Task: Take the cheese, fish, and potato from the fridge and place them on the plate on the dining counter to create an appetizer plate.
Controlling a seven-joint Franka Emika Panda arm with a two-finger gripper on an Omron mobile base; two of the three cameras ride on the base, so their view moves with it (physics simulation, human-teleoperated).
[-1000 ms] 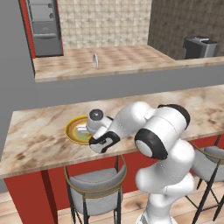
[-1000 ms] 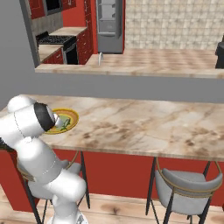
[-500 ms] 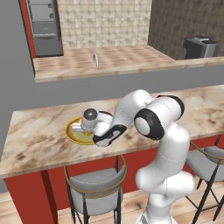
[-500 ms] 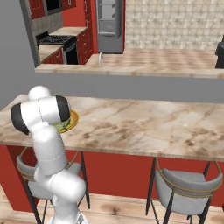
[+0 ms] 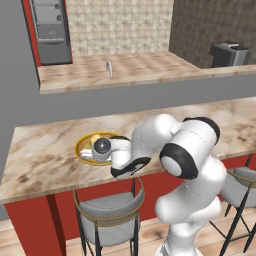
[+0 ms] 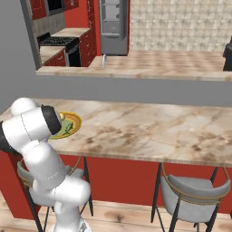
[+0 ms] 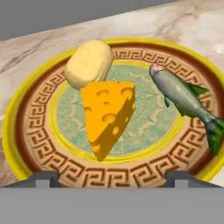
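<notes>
Since a moment earlier, my tool (image 7: pixel 112 177) had spread its tips apart, gripping nothing. Below it, on the yellow-rimmed round plate (image 7: pixel 26 144) on the marbled beige desk (image 5: pixel 45 150), I saw the orange cheese wedge (image 7: pixel 107 116), rounded pale potato (image 7: pixel 89 63) and slim grey-green fish (image 7: pixel 186 103).

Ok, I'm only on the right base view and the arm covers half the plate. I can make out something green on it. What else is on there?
Observer: In the hand view the cheese lies in the middle of the plate.
Operator: And the potato?
Observer: On the plate too, touching the cheese's wide end: potato.
Operator: Is the green thing the fish?
Observer: Yes, the fish lies beside the cheese, apart from it, its tail over the patterned rim.
Operator: Gripper holding anything?
Observer: No, the gripper is open, fingertips wide apart and nothing between them.
</notes>
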